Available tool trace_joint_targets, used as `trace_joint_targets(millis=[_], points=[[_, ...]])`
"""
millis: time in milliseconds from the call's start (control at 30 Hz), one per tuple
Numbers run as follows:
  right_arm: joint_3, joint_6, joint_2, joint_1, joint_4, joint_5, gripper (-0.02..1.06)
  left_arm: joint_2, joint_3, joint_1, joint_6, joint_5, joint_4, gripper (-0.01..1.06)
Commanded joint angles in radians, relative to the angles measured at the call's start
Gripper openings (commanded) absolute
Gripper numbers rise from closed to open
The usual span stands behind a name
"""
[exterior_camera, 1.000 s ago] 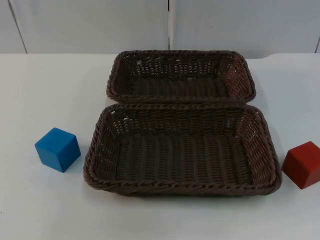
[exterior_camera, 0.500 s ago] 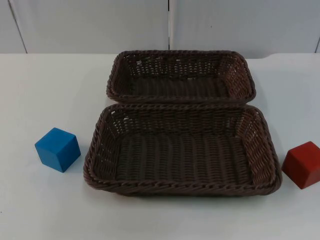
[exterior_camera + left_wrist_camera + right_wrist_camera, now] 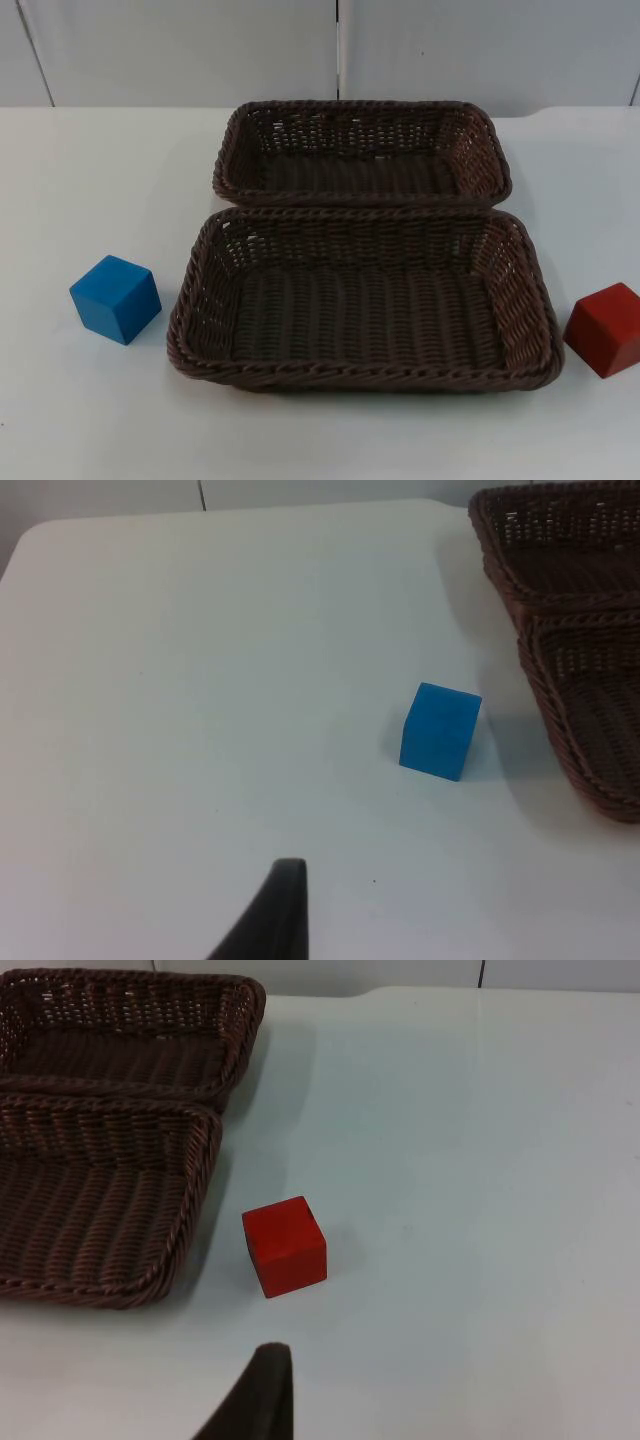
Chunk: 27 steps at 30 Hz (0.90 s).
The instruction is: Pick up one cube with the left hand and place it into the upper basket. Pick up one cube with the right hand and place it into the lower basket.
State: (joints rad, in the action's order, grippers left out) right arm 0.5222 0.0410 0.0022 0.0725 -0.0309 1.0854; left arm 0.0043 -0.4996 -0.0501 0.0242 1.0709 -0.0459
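Note:
A blue cube [image 3: 116, 298] rests on the white table just left of the lower basket [image 3: 360, 378]. A red cube [image 3: 605, 328] sits just right of that basket. The upper basket [image 3: 360, 104] stands behind it, and both brown wicker baskets hold nothing. In the left wrist view my left gripper [image 3: 270, 920] hovers well short of the blue cube [image 3: 440, 730], with nothing in it. In the right wrist view my right gripper [image 3: 258, 1395] hangs a short way from the red cube [image 3: 285, 1246], also holding nothing.
The two baskets touch along their long sides at the table's middle. The grey partition wall [image 3: 180, 50] closes the far edge. Bare white table [image 3: 90, 180] lies around the blue cube, and more bare surface [image 3: 480, 1160] spreads beyond the red cube.

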Motion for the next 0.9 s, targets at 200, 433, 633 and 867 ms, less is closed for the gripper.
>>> trace_joint_targets(millis=[200, 433, 633, 867], points=[[-0.006, -0.003, -0.002, -0.007, 0.002, -0.007, 1.05, -0.004, 0.006, 0.004, -0.004, 0.004, 0.001, 1.05], [-0.006, -0.003, -0.002, -0.007, 0.002, -0.007, 1.05, -0.004, 0.006, 0.004, -0.004, 0.004, -0.007, 1.05], [-0.006, -0.003, -0.002, -0.007, 0.002, -0.007, 1.05, -0.004, 0.006, 0.004, -0.004, 0.000, -0.022, 1.05], [-0.006, -0.003, -0.002, -0.007, 0.002, -0.007, 1.05, 0.077, 0.006, 0.004, -0.004, 0.000, -0.024, 1.05]])
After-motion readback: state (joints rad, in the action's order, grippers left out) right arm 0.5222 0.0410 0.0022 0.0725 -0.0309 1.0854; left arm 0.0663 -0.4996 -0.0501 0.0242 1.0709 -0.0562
